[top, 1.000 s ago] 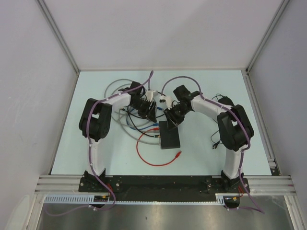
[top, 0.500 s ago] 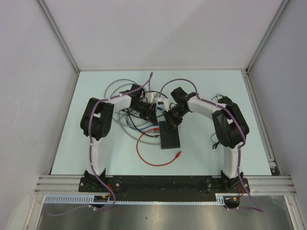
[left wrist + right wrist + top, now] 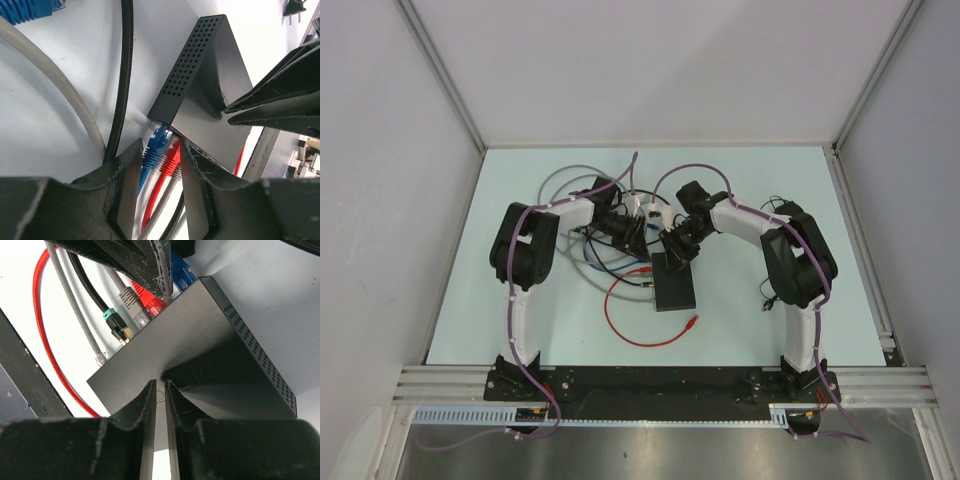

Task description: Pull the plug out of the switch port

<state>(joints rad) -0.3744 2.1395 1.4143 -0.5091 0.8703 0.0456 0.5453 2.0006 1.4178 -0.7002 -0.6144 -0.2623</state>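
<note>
The switch (image 3: 675, 285) lies flat near the tabletop's (image 3: 750, 180) middle. The left fingers (image 3: 125, 185) flank the blue plug (image 3: 156, 146) and red plug (image 3: 171, 159) at its socket edge, close against both; whether they grip, I cannot tell. The right fingers (image 3: 142, 405), almost closed and holding nothing, rest on the switch's top.

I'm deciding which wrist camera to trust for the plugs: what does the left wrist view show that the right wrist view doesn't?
Only the left wrist view: a loose blue connector lying apart from the switch. Only the right wrist view: a green-collared plug in the port row, beside a grey plug. Both: the switch's perforated side, and the red plug and blue plug seated side by side.
</note>
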